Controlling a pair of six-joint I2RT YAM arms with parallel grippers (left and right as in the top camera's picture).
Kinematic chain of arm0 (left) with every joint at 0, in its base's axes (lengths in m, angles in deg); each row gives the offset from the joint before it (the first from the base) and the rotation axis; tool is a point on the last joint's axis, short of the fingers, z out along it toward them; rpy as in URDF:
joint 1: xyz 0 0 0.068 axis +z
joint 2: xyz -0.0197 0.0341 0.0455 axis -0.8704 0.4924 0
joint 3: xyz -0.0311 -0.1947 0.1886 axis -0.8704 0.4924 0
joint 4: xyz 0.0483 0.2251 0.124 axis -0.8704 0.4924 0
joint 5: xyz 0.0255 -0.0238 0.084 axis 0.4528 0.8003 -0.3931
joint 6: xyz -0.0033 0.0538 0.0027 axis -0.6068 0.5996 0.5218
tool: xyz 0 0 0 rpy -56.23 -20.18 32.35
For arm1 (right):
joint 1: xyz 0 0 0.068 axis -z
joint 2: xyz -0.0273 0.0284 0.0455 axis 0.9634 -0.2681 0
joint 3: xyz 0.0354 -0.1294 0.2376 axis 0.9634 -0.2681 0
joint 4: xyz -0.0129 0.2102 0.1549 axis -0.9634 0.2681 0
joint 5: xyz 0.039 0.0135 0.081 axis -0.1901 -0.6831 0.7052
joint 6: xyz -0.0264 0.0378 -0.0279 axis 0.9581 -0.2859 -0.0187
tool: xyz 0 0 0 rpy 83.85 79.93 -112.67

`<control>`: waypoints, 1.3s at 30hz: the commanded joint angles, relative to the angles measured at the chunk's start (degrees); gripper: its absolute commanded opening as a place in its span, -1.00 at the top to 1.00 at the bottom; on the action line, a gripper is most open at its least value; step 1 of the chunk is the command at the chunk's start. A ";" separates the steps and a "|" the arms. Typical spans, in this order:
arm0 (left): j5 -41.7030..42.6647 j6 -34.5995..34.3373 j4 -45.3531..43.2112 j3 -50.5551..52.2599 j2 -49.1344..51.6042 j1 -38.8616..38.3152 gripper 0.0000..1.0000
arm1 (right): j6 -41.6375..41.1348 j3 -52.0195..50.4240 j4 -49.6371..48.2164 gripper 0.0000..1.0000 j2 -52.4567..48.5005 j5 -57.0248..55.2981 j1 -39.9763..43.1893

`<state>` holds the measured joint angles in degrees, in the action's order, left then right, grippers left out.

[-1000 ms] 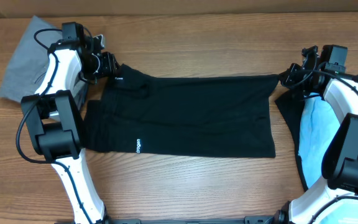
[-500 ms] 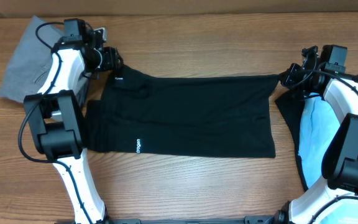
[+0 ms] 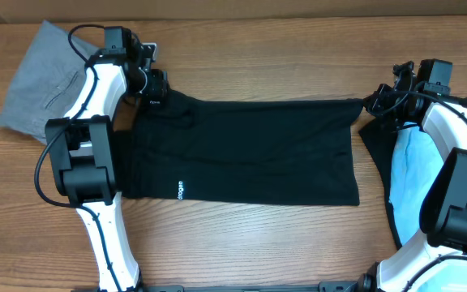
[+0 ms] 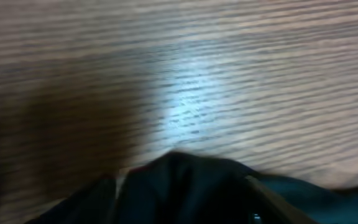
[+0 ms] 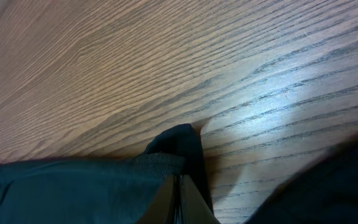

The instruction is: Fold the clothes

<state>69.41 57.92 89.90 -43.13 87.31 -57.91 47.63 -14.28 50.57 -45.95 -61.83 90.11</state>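
1 large black shirt point(image 3: 250, 150), spread flat across the centre of the frame, white logo point(image 3: 180, 191) near its lower left edge. Pinched at its upper right corner by the right gripper point(image 3: 373, 101), fingers pressed together on the hem. Met at its upper left corner by the left gripper point(image 3: 154, 88); fingers partly open, wrist view blurred. Grey trousers point(image 3: 43, 77) at upper left, light blue tee point(image 3: 412, 186) at right edge, all on a wooden table point(image 3: 242, 243).
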 commanded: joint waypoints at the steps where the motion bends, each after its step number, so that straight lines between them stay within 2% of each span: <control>1: -3.08 3.74 -1.97 0.44 1.57 -1.55 -0.37 | -1.73 0.42 -0.33 0.92 1.44 0.04 0.17; 6: -3.10 3.56 -2.84 0.44 4.13 -1.62 -0.39 | -2.99 0.42 -0.24 0.92 1.44 0.07 0.17; 10: -2.29 3.61 -2.58 0.44 4.68 -1.62 -0.22 | -2.99 0.42 0.02 0.92 1.44 0.04 0.17; 12: -2.29 3.58 -2.73 0.35 4.61 -1.62 0.01 | -2.97 0.42 0.26 0.92 1.44 0.04 0.17; 15: -0.92 3.43 -2.36 0.28 4.11 -1.53 0.68 | -2.97 0.42 0.83 0.92 1.44 0.04 0.17; 17: -0.17 3.41 -1.79 0.17 3.32 -1.42 0.91 | -2.95 0.42 1.03 0.92 1.44 0.02 0.17; 31: -0.42 2.58 7.61 -2.71 -8.74 3.04 0.92 | -2.67 3.37 2.60 0.92 2.34 0.00 0.17; 39: -0.42 2.58 15.65 -2.71 -11.76 3.17 0.92 | -2.69 4.52 11.17 0.92 2.40 -1.42 0.17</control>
<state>68.90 60.70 103.60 -44.59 77.23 -54.98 44.72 -11.86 59.97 -45.95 -61.79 90.11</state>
